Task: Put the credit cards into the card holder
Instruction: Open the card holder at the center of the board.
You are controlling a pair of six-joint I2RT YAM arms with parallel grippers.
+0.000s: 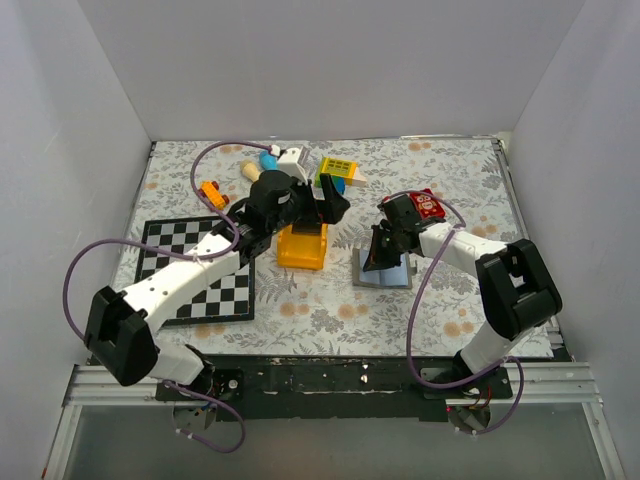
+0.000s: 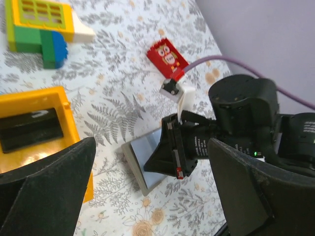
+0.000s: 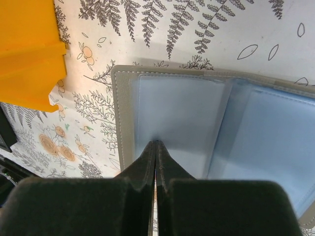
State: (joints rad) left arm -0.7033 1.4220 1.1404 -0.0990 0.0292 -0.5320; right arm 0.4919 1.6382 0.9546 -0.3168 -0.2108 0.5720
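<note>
The card holder (image 3: 172,113) lies open on the floral cloth with its pale blue pockets up. It also shows in the top view (image 1: 383,275) and the left wrist view (image 2: 142,160). My right gripper (image 3: 156,143) is shut, with its tips pressed on the holder's left pocket; I see no card between the jaws. One black credit card (image 2: 29,130) lies in the orange tray (image 2: 71,123). My left gripper (image 2: 152,196) is open and empty, above the cloth between the tray and the holder.
A red block with white marks (image 2: 167,56) lies beyond the holder. A green, yellow and blue brick block (image 2: 42,27) sits behind the tray. A chessboard (image 1: 200,270) lies at the left. Small toys (image 1: 270,160) sit at the back.
</note>
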